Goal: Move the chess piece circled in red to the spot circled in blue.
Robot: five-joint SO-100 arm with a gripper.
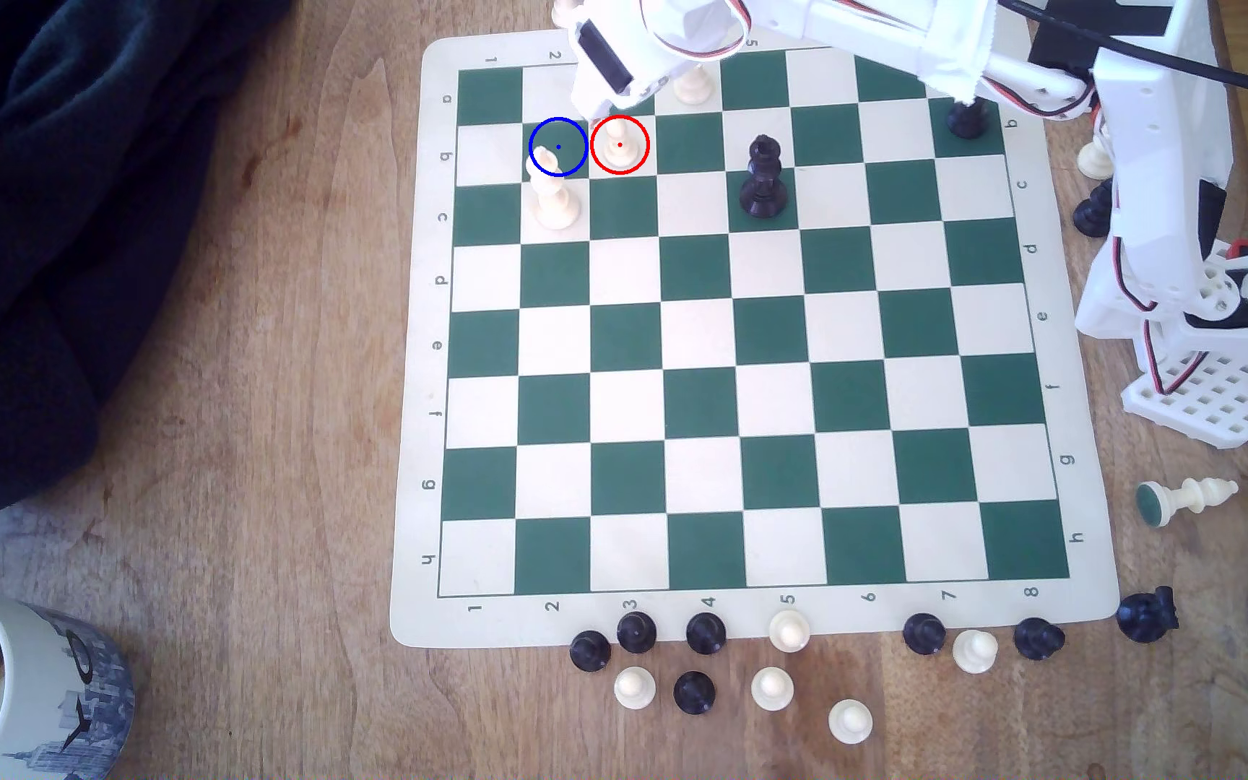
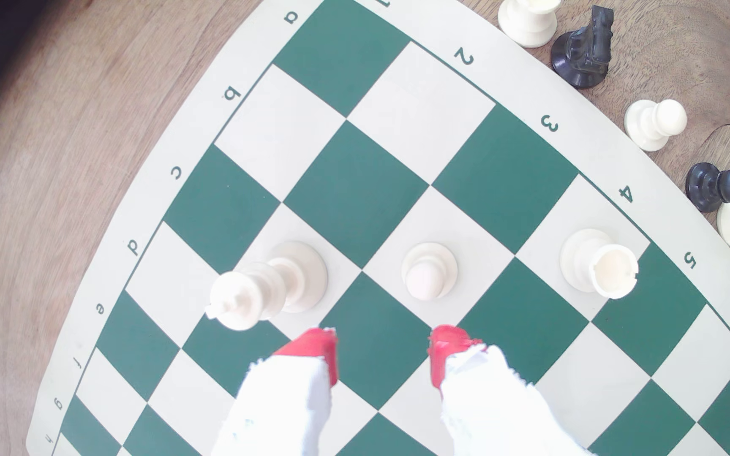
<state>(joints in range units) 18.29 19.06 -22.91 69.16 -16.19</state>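
Observation:
The chess piece circled in red [image 1: 619, 148] is a small cream pawn on a cream square near the board's far edge; in the wrist view the pawn [image 2: 429, 272] stands upright just beyond my fingertips. The spot circled in blue [image 1: 559, 142] is the dark green square [image 2: 354, 193] beside it, to the exterior view's left, with a tall cream piece's head overlapping the ring. My gripper [image 1: 597, 112] [image 2: 383, 353] hovers over the pawn, open, its red-tipped fingers [image 2: 315, 350] holding nothing.
A tall cream piece [image 1: 553, 195] stands one square nearer than the blue spot. A cream rook [image 2: 596, 263] sits beyond the pawn. Black pieces [image 1: 762, 176] stand near the board's far edge. Loose pieces [image 1: 703, 667] line the near edge. A mug [image 1: 13, 682] sits at the bottom left.

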